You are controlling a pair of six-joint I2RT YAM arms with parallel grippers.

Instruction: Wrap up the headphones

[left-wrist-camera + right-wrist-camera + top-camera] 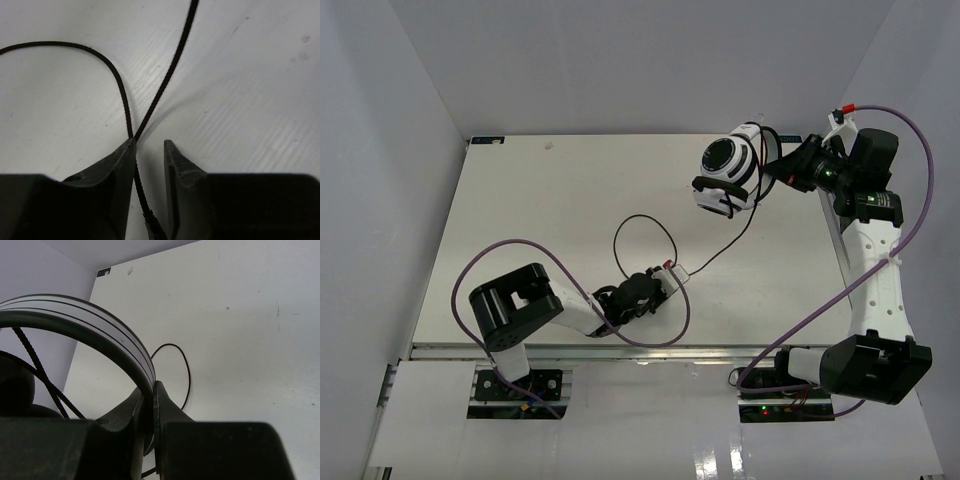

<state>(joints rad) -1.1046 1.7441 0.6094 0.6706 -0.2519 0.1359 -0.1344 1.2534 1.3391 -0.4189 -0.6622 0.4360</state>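
Note:
The headphones (pixel 728 163) hang in the air over the far right of the table, white with a round black ear pad facing up. My right gripper (pixel 777 168) is shut on their headband (pixel 115 335), which the right wrist view shows pinched between the jaws (pixel 152 385). Their thin black cable (pixel 640 216) drops to the table and loops toward my left gripper (pixel 666 279). In the left wrist view that cable (pixel 122 95) crosses itself and runs between the open jaws (pixel 150 142), lying against the left finger (pixel 125 155), with a gap to the other finger.
A thick purple robot-arm cable (pixel 650 344) loops through the air over the left arm. Another purple cable (pixel 923 180) arcs past the right arm. White walls stand close on the left, back and right of the white table (pixel 550 200).

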